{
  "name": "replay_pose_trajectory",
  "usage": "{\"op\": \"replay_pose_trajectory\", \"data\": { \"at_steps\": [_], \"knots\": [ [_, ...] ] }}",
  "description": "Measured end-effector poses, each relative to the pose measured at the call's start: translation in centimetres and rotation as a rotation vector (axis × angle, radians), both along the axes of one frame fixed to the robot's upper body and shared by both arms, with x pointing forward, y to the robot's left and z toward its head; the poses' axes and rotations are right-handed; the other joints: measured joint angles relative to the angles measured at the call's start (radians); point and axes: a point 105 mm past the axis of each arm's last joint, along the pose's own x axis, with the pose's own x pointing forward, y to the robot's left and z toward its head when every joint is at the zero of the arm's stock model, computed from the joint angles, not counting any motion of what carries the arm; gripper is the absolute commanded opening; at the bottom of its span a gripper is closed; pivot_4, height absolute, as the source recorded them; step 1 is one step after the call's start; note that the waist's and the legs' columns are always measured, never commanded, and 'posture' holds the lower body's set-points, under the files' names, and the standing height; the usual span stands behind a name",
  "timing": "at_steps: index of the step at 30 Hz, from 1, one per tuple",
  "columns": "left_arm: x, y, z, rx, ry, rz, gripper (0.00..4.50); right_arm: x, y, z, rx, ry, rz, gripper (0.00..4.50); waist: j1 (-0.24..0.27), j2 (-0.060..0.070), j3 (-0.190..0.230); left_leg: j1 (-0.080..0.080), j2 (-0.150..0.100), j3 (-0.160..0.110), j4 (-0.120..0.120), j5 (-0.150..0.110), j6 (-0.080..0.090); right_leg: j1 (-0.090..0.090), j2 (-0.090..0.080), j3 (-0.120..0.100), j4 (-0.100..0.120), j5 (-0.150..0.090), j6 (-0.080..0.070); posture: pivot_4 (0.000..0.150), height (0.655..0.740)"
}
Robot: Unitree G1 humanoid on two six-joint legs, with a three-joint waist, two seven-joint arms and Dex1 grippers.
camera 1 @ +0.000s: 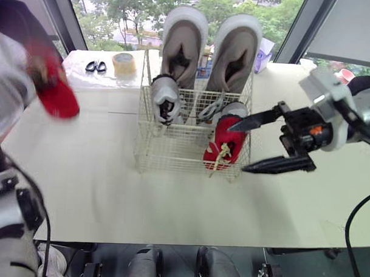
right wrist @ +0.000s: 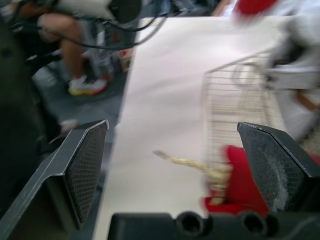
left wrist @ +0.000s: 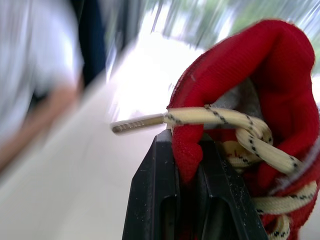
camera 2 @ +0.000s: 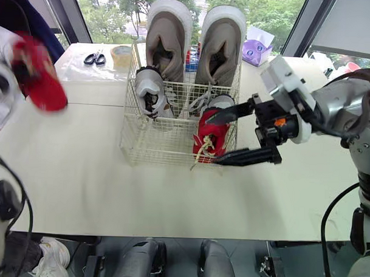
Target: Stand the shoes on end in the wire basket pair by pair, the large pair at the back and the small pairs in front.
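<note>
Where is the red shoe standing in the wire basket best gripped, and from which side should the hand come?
Probably its upper end, from above: the red shoe stands on end in the wire basket, whose walls block its sides.

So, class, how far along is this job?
Done: large pair stands at the back, grey pair and one red shoe in front. In hand: left gripper, jaws shut, holds the second red shoe. Left: stand it beside its mate in the wire basket.

In the wire basket, the large grey pair stands on end at the back, small grey shoes and one red shoe in front; the second red shoe is aloft, well left.
</note>
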Motion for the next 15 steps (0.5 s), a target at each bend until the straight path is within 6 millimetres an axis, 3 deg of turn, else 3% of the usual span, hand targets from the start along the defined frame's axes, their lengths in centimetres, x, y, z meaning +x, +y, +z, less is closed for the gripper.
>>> {"op": "replay_pose_trajectory", "data": {
  "at_steps": [1,3,7,9,15],
  "knots": [
    [-1.2,-1.5,2.4,0.027,-0.118,-0.041,0.04,0.3,-0.1,0.7,0.033,0.001,-0.008,4.50,-0.002,0.002,-0.001,0.001,0.000,0.003,0.000,0.001,0.003,0.000,0.000,0.000,0.000,0.000,0.000,0.150,0.7400],
    [-2.9,-4.7,4.2,0.102,-0.256,-0.150,0.04,0.4,-0.4,2.0,0.097,0.013,-0.011,4.50,-0.001,0.006,-0.001,0.006,0.000,0.006,-0.002,0.001,0.003,0.004,0.000,-0.002,0.000,0.000,0.001,0.150,0.7400],
    [-4.3,-14.1,2.0,0.304,-0.289,-0.494,0.04,0.6,-0.8,3.2,0.159,0.037,-0.028,4.50,0.006,0.004,0.000,0.008,0.003,0.005,0.000,0.001,0.004,0.007,0.006,-0.004,0.002,0.000,0.001,0.150,0.7400],
    [-5.7,-17.4,0.8,0.349,-0.315,-0.664,0.04,0.9,-0.6,3.0,0.156,0.053,-0.026,4.50,0.002,0.004,0.000,0.008,0.003,0.005,0.001,0.001,0.004,0.007,0.006,-0.003,0.002,0.000,0.001,0.150,0.7400],
    [-6.7,-18.9,-2.3,0.295,-0.302,-0.844,0.04,2.4,-1.0,2.2,0.147,0.093,-0.063,4.50,-0.004,0.005,0.000,0.014,0.007,0.007,0.000,0.002,0.003,0.008,0.011,0.000,0.006,0.000,0.001,0.150,0.7400]
  ]
}}
